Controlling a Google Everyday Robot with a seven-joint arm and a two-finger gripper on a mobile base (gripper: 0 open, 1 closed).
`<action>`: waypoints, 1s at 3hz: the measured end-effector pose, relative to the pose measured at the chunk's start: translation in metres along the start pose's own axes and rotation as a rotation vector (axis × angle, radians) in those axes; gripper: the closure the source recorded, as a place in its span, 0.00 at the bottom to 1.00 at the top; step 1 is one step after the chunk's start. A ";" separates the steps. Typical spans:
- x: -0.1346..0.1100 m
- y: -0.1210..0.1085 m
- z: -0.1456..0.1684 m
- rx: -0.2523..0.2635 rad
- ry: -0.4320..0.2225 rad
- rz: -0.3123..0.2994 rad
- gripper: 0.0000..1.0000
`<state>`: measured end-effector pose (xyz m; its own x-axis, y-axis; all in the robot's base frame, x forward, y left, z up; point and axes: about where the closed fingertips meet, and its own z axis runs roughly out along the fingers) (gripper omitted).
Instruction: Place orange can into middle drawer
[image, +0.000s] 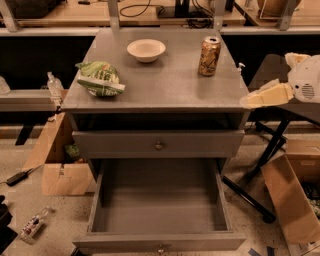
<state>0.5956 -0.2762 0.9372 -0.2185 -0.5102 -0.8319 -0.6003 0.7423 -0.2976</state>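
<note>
The orange can (209, 56) stands upright on the grey cabinet top (165, 85), at its back right. The middle drawer (160, 210) is pulled open below, and its inside shows nothing in it; its brass knob (160, 248) shows at the bottom edge. The upper knobbed drawer (159, 145) is closed. My gripper (250, 101) comes in from the right at the cabinet top's right front corner, below and to the right of the can, apart from it and holding nothing.
A white bowl (146, 50) sits at the back middle of the top and a green chip bag (100, 78) on its left. Cardboard boxes stand on the floor at left (62, 167) and right (292, 200). A black stand's legs (255, 192) cross the floor to the right.
</note>
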 end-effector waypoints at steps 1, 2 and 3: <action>-0.006 -0.005 0.031 -0.012 -0.035 0.001 0.00; -0.021 -0.014 0.074 -0.043 -0.096 -0.017 0.00; -0.038 -0.029 0.106 -0.063 -0.187 -0.036 0.00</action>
<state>0.7028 -0.2322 0.9276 -0.0526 -0.4422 -0.8954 -0.6538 0.6930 -0.3039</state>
